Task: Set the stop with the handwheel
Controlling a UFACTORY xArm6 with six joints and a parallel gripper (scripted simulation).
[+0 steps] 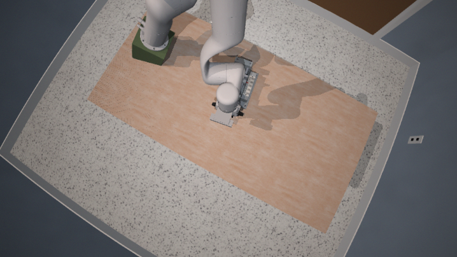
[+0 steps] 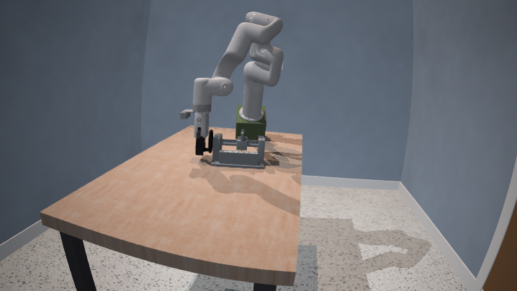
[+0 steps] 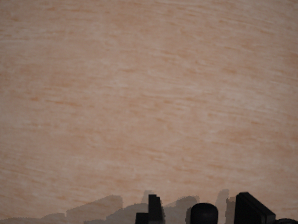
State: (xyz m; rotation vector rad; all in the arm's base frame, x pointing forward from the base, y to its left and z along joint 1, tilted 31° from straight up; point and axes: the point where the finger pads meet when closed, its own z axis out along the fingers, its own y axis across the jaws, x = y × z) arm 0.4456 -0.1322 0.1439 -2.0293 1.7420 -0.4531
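Arm (image 2: 231, 54) folded over, wrist vertical, gripper (image 2: 204, 139) pointing down, parted.

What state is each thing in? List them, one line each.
Claw: open, fingers apart at the handwheel, holding nothing.
Handwheel: upright at the fixture's end, not gripped.
Stop: upright, about midway along the rails; pointer reading too small to tell.
Fixture: flat on the table, beside the arm's green base.
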